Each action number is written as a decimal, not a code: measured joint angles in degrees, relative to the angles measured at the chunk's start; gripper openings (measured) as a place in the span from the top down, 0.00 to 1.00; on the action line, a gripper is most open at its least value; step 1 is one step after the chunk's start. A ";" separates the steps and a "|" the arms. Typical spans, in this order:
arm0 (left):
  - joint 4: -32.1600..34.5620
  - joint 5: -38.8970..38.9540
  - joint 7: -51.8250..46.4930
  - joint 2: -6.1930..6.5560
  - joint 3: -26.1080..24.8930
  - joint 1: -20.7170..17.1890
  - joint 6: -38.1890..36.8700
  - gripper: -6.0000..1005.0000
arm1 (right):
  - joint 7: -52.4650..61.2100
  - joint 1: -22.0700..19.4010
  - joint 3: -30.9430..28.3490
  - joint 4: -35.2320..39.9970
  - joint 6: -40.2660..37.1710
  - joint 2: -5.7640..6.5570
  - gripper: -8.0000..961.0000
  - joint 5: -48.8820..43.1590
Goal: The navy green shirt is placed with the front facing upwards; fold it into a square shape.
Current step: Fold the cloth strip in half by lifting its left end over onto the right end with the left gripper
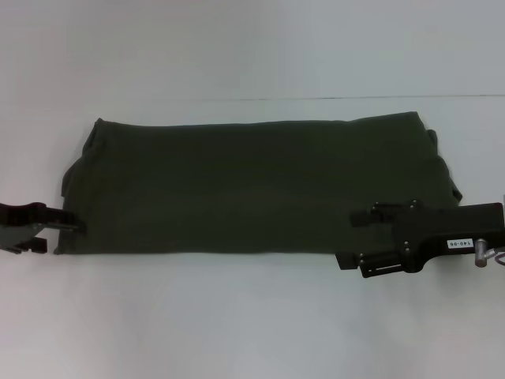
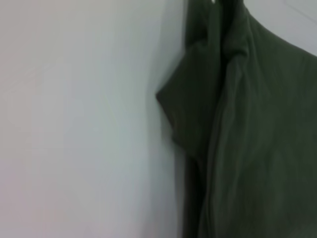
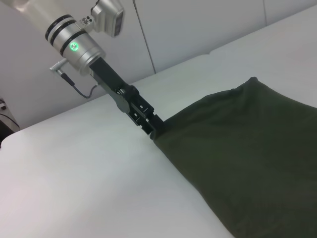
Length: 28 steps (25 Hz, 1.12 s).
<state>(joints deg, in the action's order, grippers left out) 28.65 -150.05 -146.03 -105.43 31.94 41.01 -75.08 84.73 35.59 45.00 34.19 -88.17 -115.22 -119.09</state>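
Worktop (image 1: 252, 316): we see a white surface carrying everything

Navy green shirt (image 1: 260, 185): already a long band lying across the middle of the worktop, long axis running left to right between our two arms, print hidden

Right end effector (image 1: 364, 217): over the shirt's right end near its front edge, fingertips pointing inward along the long axis; it is open and does not grasp the cloth

Left end effector (image 1: 69, 223): at the shirt's left front corner, open at the cloth edge as the right wrist view suggests

Key relation: each arm sits at its own short end; we judge the next fold carries one end across toward the other
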 joint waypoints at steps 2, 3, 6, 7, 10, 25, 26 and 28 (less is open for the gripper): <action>0.38 0.00 -0.10 0.10 0.01 -0.08 -0.07 0.15 | 0.00 -0.02 0.00 0.00 -0.01 0.00 0.02 0.00; 0.47 0.00 -0.14 0.11 0.09 -0.10 -0.07 0.15 | 0.00 -0.05 0.00 0.00 -0.01 0.00 0.02 0.00; 0.43 -0.03 -0.17 0.02 0.60 -0.13 0.30 0.16 | 0.00 -0.07 0.00 0.00 0.00 0.00 0.02 0.00; 0.37 -0.04 -0.18 -0.05 0.77 -0.13 0.43 0.16 | 0.00 -0.07 0.00 0.00 0.01 0.00 0.02 0.00; 0.21 -0.06 -0.23 -0.29 1.14 -0.11 0.68 0.16 | 0.00 -0.13 -0.09 0.00 0.06 0.00 0.02 0.00; -0.21 -0.06 -0.79 -1.19 2.29 0.93 0.18 0.17 | 0.00 -0.70 -0.46 0.00 0.11 0.00 0.02 0.35; -0.38 -0.06 -0.80 -1.21 2.42 1.08 0.18 0.17 | 0.00 -0.70 -0.46 0.00 0.11 0.00 0.02 0.36; -0.68 -0.06 -0.81 -1.31 2.55 1.37 0.27 0.17 | 0.00 -0.72 -0.46 0.00 0.11 0.00 0.02 0.36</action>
<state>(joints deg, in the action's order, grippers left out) 27.97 -150.12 -146.84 -106.74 34.49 42.38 -74.81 84.73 34.87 44.54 34.19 -88.07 -115.22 -118.73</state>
